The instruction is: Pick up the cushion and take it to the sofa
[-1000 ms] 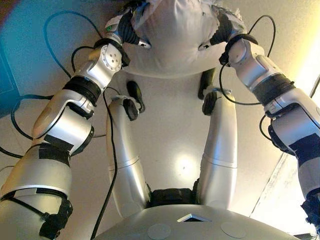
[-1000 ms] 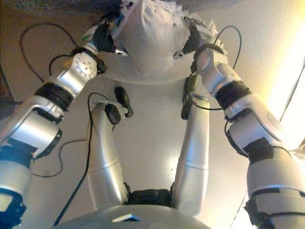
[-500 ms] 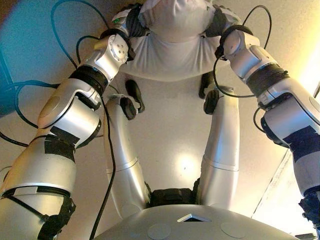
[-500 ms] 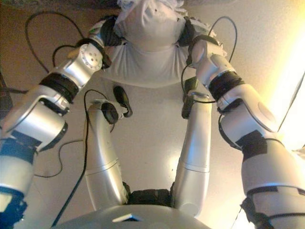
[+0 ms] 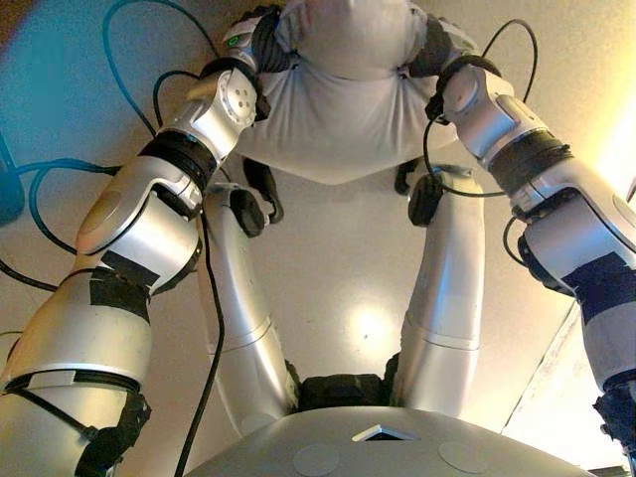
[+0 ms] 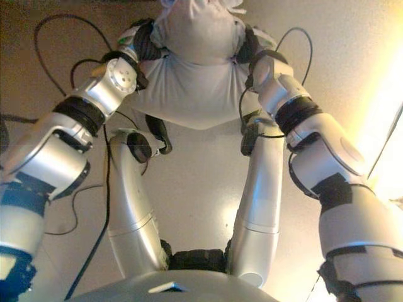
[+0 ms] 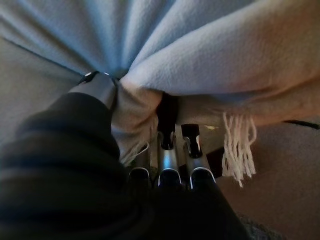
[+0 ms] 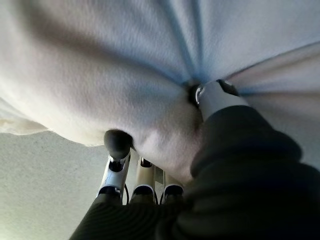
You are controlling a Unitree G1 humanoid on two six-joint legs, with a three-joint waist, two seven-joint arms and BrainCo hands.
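A pale grey-white cushion (image 5: 333, 109) with a fringed edge (image 7: 237, 145) lies between my two hands at the top of the eye views, on the floor. My left hand (image 5: 260, 45) grips its left side; in the left wrist view the fingers (image 7: 169, 162) and thumb (image 7: 97, 87) pinch a fold of the fabric. On the cushion's right side my right hand (image 5: 435, 50) is shut on it too, its thumb (image 8: 215, 95) and fingers (image 8: 117, 145) sunk into the cloth (image 8: 125, 65). The cushion's lower corner sags toward me.
Beige floor (image 5: 338, 268) lies under the cushion. A bright pale strip (image 5: 556, 388) lies at the right.
The cushion is still on the floor, its lower corner now lower in view and covering more of the space between my arms. Both hands stay clamped on it.
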